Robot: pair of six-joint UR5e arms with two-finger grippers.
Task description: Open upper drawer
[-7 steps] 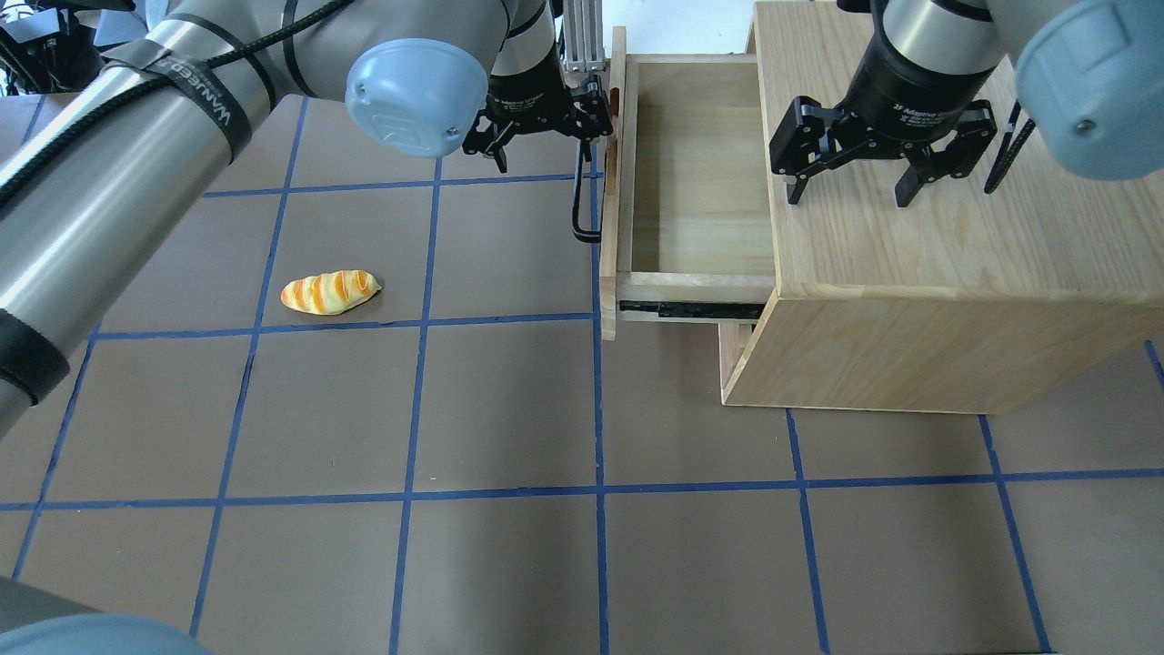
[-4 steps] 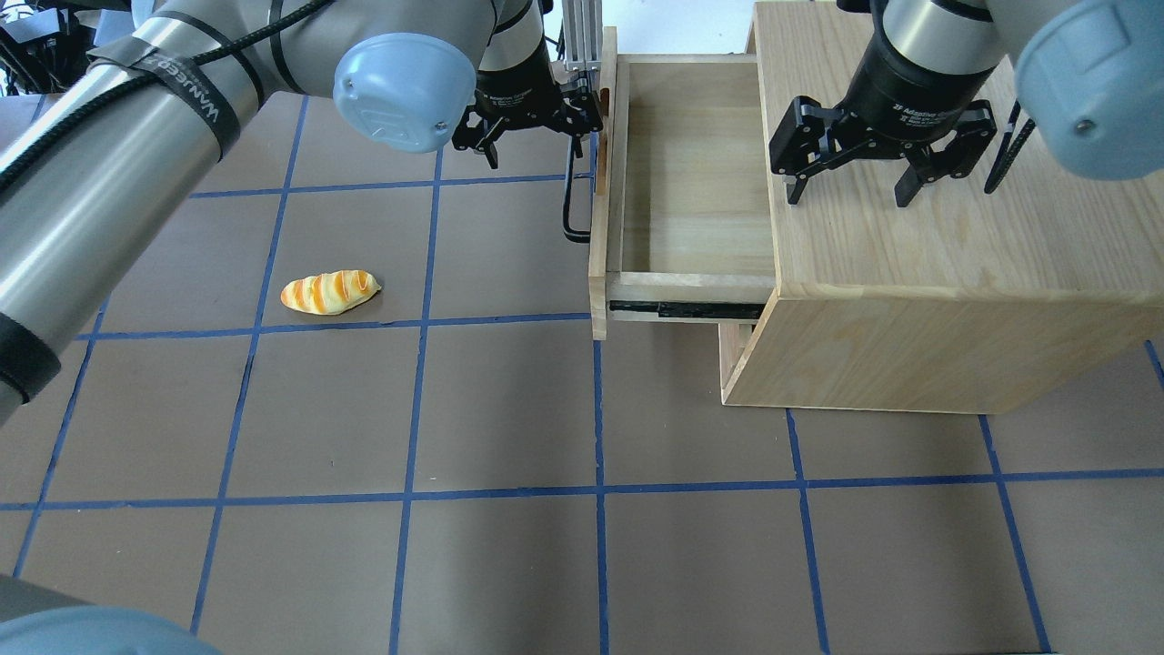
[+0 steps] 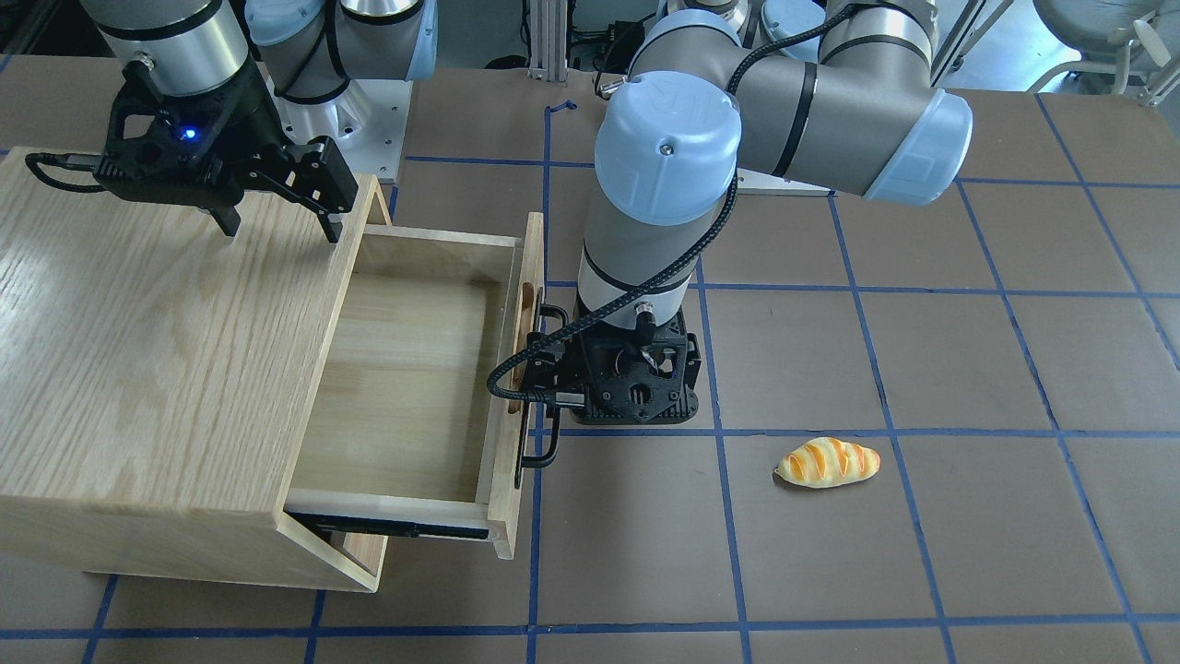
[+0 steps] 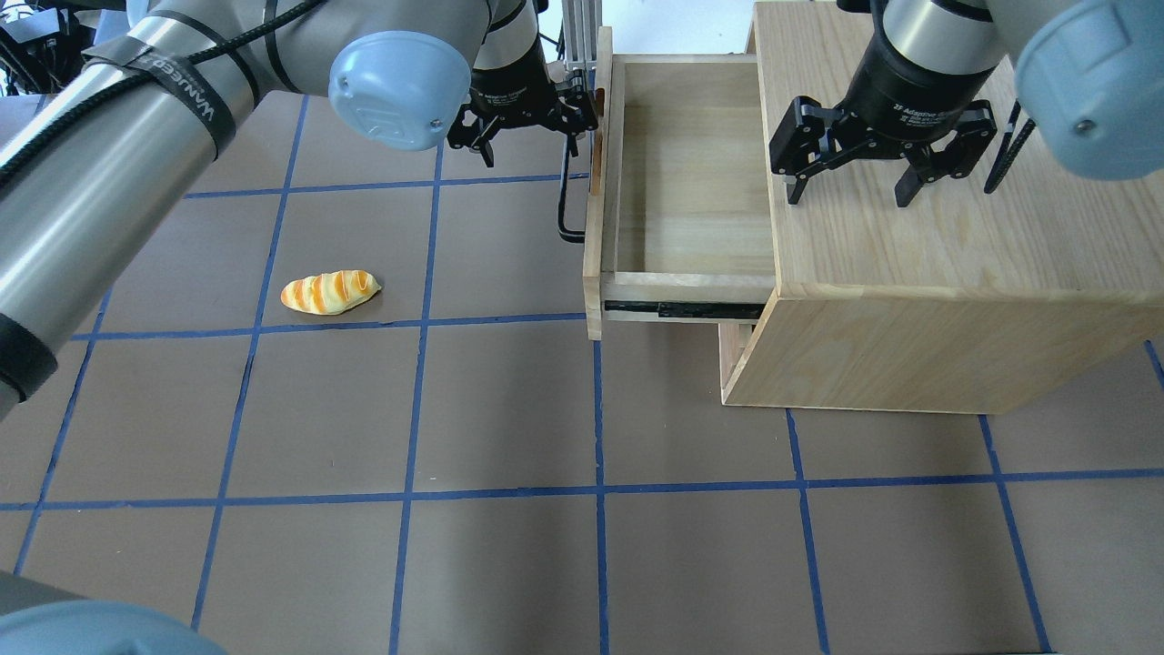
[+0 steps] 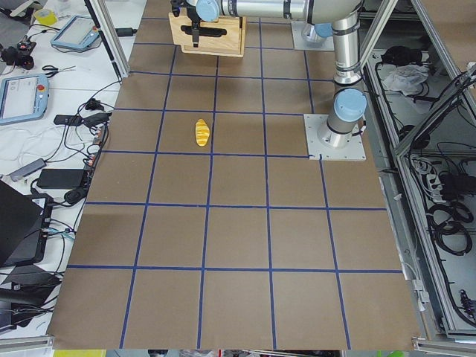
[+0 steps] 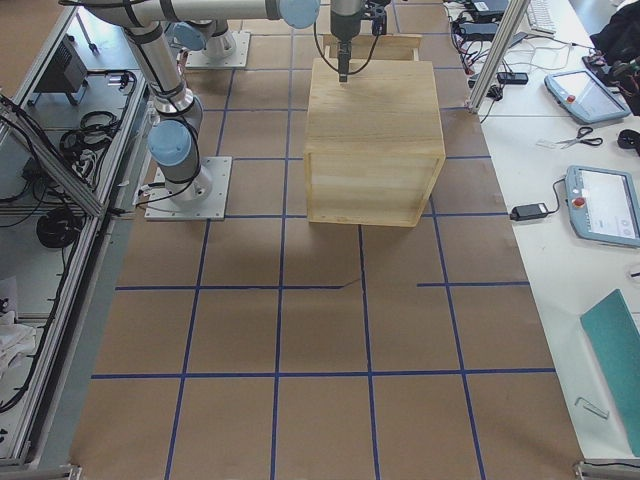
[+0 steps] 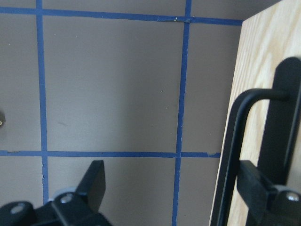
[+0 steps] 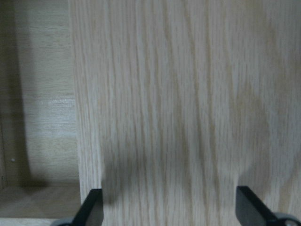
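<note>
Progress: mostly done, as I judge it; the upper drawer point(image 4: 696, 173) stands well out of the oak cabinet point(image 4: 955, 236), with much of its bare floor in plain sight and nothing inside
Drawer position: its front panel hangs over the table point(image 4: 500, 409), well apart from the cabinet face; the rear part sits under the cabinet top, and a black slide rail point(image 4: 682, 309) shows along its near side
Left gripper point(image 7: 173, 174): released, jaws spread wide and clamped on nothing; the wrist view shows one finger point(image 7: 256, 188) tucked behind the black bar handle point(image 7: 229, 150), between bar and panel, the other out over the table
Right gripper point(image 4: 848, 196): also released, fingers far apart and empty, above the cabinet top near the edge over the drawer; I cannot tell whether the tips touch the wood
What is left: perhaps a last stretch of rail travel, if any remains; then the hooked finger needs to slide clear of the handle
Elsewhere: a striped bread roll point(image 4: 329, 292) lies on the table, well apart from the drawer
</note>
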